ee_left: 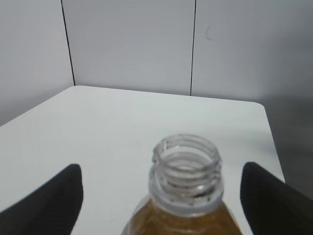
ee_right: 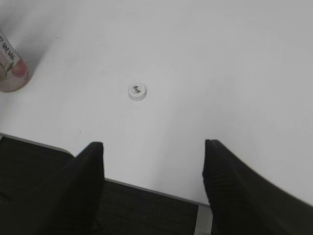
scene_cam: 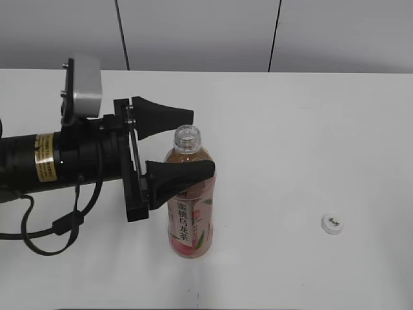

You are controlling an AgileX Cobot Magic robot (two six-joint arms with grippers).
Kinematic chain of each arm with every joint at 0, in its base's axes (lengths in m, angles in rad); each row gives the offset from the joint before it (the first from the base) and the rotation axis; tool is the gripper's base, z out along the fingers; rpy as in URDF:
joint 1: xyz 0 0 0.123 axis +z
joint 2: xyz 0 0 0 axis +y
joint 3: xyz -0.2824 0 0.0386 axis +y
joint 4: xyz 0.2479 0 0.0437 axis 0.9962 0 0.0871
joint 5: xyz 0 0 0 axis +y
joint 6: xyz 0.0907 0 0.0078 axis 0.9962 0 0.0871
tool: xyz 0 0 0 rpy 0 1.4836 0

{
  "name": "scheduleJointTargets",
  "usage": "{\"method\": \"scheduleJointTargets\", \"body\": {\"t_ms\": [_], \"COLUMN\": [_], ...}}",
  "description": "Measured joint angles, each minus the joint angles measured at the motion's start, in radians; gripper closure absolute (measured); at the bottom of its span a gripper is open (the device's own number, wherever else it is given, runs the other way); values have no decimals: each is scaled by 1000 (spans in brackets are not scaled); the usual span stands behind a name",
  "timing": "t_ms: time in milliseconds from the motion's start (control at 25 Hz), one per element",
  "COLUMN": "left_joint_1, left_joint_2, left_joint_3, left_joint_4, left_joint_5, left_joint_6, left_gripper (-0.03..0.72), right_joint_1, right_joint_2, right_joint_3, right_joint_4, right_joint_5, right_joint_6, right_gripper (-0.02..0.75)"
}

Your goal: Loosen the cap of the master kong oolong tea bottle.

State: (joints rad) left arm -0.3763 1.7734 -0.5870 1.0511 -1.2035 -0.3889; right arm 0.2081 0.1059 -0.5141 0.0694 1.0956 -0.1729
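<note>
The master kong oolong tea bottle (scene_cam: 191, 219) stands upright on the white table, its threaded neck bare and open. My left gripper (scene_cam: 203, 142) is open, with one finger on each side of the bottle's neck and shoulder. In the left wrist view the bottle (ee_left: 186, 218) sits between the two spread fingers of the left gripper (ee_left: 161, 171), and gaps show on both sides. The cap (scene_cam: 332, 223) lies on the table to the right, logo up. My right gripper (ee_right: 154, 146) is open and empty above the table's front edge, with the cap (ee_right: 137, 92) ahead of it.
The white table (scene_cam: 290, 129) runs back to a grey panelled wall. The bottle's base (ee_right: 11, 68) shows at the left edge of the right wrist view. The table's front edge (ee_right: 146, 188) and a dark floor lie under the right gripper.
</note>
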Motion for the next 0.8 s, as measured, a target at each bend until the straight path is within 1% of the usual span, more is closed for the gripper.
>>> {"method": "scheduleJointTargets", "body": {"t_ms": [280, 480, 800], "left_joint_1": [0, 0, 0], "left_joint_2": [-61, -117, -198], "left_joint_3": [0, 0, 0], "left_joint_4": [-36, -78, -83], "left_joint_5": [-1, -1, -3], "left_joint_6": [-13, -73, -166], "left_gripper": [95, 95, 95], "right_joint_1": [0, 0, 0], "right_joint_2": [0, 0, 0], "right_joint_3": [0, 0, 0], "right_joint_4": [0, 0, 0], "right_joint_5": [1, 1, 1], "right_joint_6": [0, 0, 0], "right_gripper": [253, 254, 254]}}
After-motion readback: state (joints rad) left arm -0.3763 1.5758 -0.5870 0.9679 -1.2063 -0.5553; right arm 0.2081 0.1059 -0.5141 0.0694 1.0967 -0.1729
